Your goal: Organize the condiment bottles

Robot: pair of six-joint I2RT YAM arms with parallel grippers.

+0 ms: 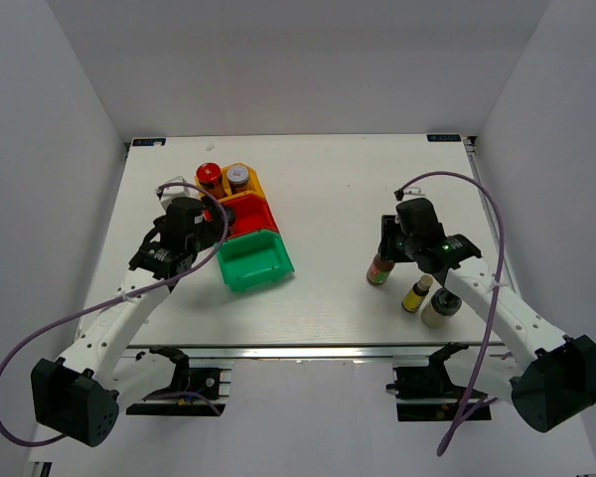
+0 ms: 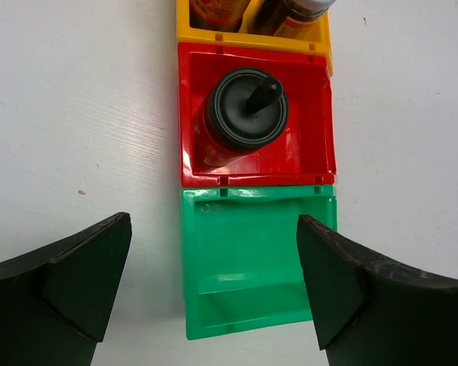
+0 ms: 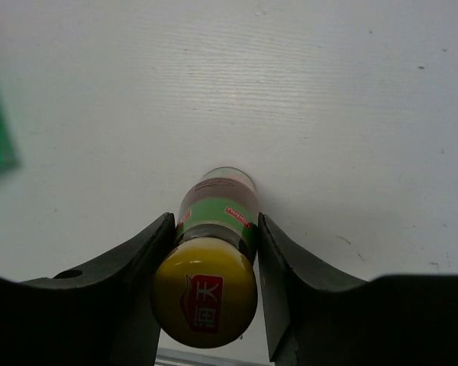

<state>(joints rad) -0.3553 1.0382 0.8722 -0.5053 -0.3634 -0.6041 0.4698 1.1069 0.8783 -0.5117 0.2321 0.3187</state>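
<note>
Pinching a yellow-capped bottle [image 3: 204, 301], right claw [image 3: 215, 225] stands well inside table [image 1: 328, 199] edges.

I see three plastic bins in a touching row on the left half of the white table [image 1: 358, 179]. The yellow bin [image 1: 259, 185] lies closest to the far edge, the red bin [image 1: 252, 213] in the middle, and the green bin [image 1: 254, 262] closest to the near edge, turned slightly askew. The tabletop shows faint grain and a few dark specks.
</note>
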